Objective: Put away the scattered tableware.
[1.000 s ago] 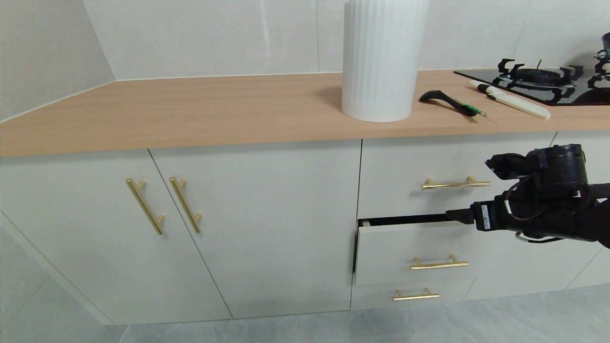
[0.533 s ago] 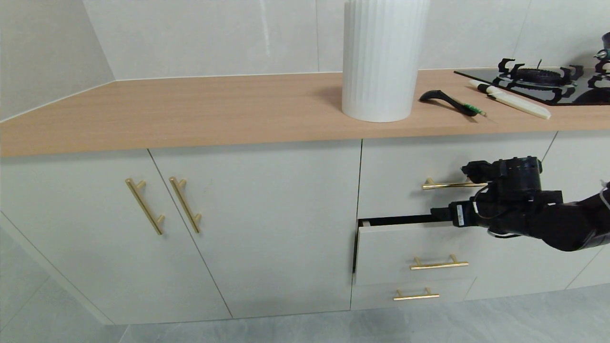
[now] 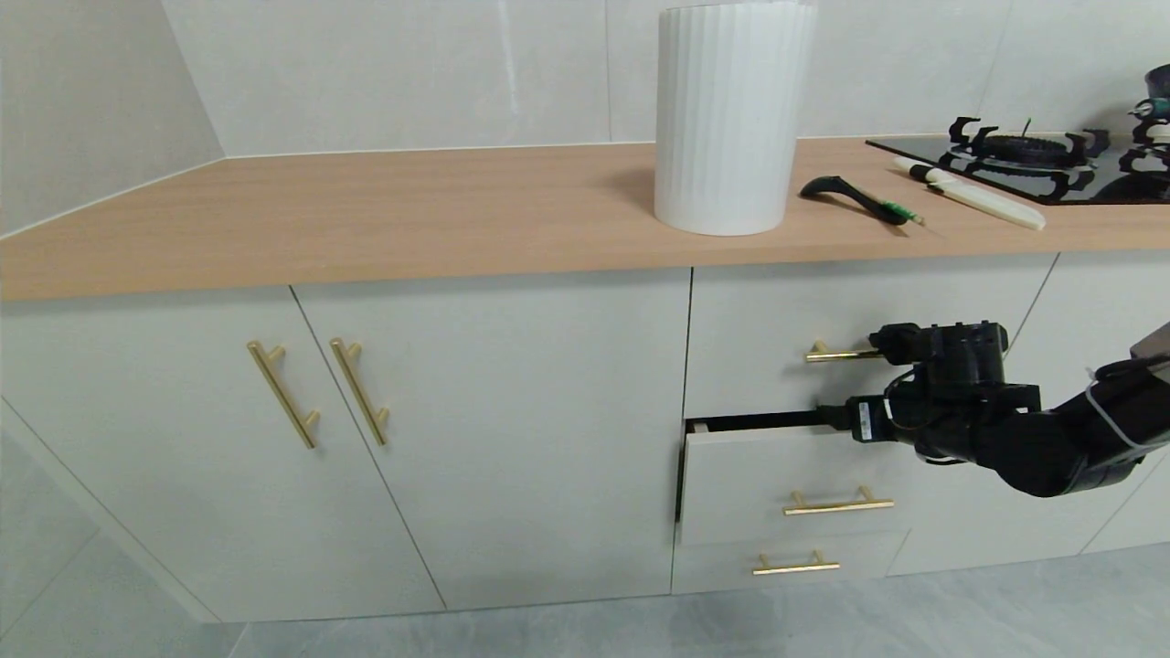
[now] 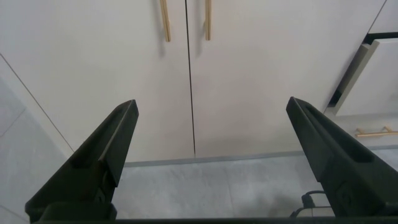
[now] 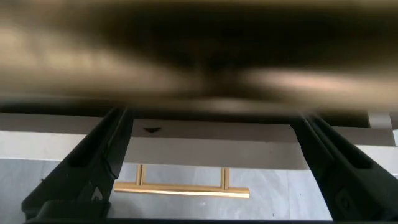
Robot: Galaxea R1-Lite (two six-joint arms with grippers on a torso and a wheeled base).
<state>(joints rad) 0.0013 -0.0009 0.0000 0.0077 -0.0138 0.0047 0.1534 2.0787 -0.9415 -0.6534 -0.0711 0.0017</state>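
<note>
At the ajar drawer, right jaws gape wide, holding nothing.

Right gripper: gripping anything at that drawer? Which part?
Nothing held. The right gripper is open, its tip at the top edge of the part-open middle drawer, clamped on nothing. The left gripper is open and empty too.

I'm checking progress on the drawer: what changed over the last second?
The right gripper, open, moved leftward along the drawer fronts to the gap above the middle drawer. It took hold of nothing. The drawer stays slightly ajar; the black spoon and knife stay on the countertop.
</note>
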